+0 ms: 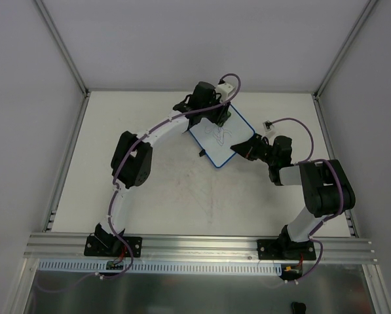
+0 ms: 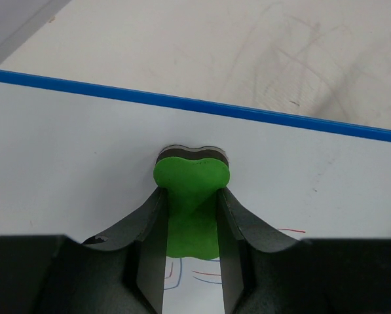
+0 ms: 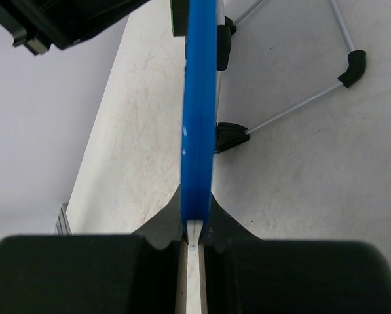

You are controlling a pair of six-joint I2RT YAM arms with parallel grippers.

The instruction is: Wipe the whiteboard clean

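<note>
Whiteboard sat toward the far middle of the surface, between the two arms. We could not tell whether its lower edge touched the surface. Our right gripper was clamped on the blue frame at the board's right edge. From the right wrist we saw the board only edge-on, its face hidden. Our left gripper was closed around a green eraser, whose dark pad pressed against the white face just below the frame. The fingers covered the eraser's lower part. Faint scribbles showed from overhead. In the left wrist view only a few red and blue line ends peeked out, cut off by the gripper body.
</note>
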